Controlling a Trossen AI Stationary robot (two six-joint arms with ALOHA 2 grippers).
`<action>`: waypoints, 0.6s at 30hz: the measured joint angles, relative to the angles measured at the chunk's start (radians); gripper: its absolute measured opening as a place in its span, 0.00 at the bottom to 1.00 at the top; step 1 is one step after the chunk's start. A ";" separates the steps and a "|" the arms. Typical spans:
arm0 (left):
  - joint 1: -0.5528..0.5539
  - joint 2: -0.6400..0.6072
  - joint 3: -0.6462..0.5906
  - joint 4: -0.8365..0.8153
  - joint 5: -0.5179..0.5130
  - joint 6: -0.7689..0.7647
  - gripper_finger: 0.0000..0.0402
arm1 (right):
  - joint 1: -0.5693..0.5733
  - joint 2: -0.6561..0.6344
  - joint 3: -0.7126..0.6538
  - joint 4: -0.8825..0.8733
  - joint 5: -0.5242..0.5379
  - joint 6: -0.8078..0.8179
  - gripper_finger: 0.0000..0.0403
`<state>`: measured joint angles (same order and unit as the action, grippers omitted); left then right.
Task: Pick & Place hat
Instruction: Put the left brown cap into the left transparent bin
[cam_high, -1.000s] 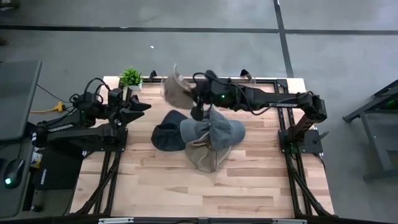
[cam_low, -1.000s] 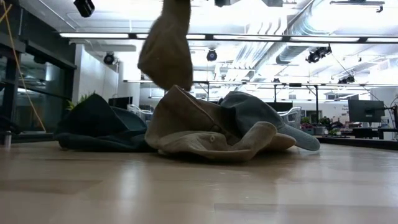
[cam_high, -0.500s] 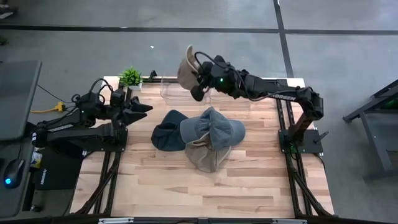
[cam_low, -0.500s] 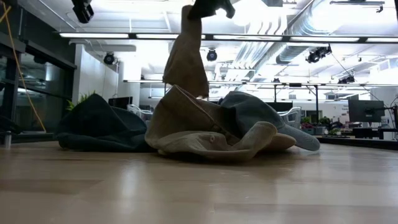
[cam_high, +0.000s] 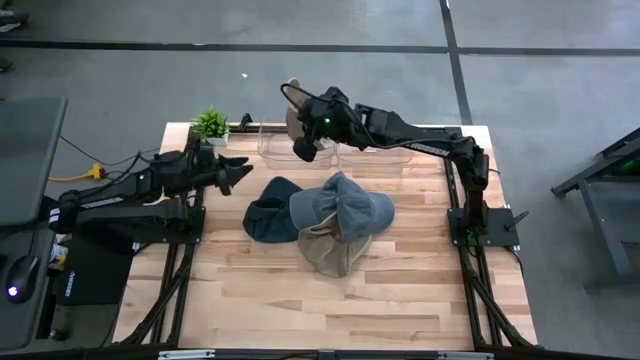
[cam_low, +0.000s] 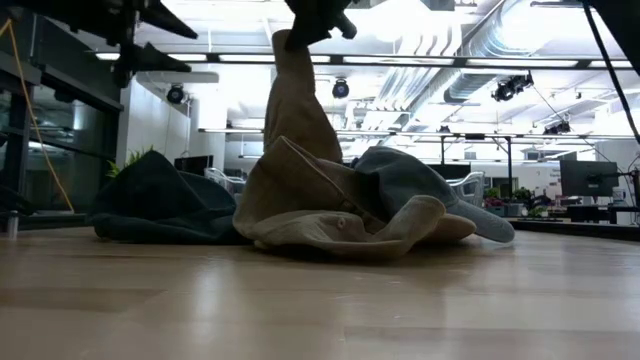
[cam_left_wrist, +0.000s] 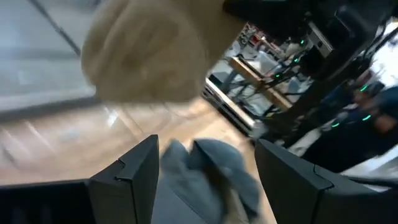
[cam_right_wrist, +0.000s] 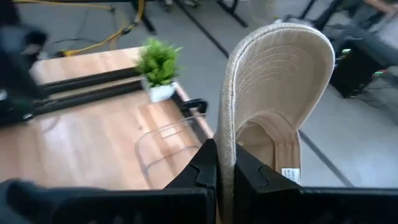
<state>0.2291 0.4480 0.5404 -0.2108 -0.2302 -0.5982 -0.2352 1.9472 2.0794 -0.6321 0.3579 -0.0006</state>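
Tan hat is pinched by the crown in the right tool, raised above a clear bin; left tool is held spread near the hat pile on the worktop.

A tan hat hangs from a dark gripper at the top edge, above a pile of hats on the wooden table. The pile has a dark hat on the left, a beige hat in the middle and a grey-blue hat behind it. Another dark arm part shows in the upper left corner.
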 joint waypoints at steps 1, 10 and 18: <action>0.000 0.016 0.000 0.021 -0.011 0.057 0.56 | 0.000 0.000 0.000 -0.002 -0.015 0.000 0.01; 0.001 0.191 0.043 0.155 -0.147 0.329 0.56 | 0.000 0.000 0.001 -0.023 -0.026 -0.008 0.01; 0.052 0.367 0.238 0.120 -0.157 0.390 0.56 | 0.000 0.000 0.001 -0.035 -0.013 -0.067 0.01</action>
<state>0.2814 0.8151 0.7780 -0.0909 -0.3871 -0.2084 -0.2352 1.9469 2.0800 -0.6668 0.3447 -0.0674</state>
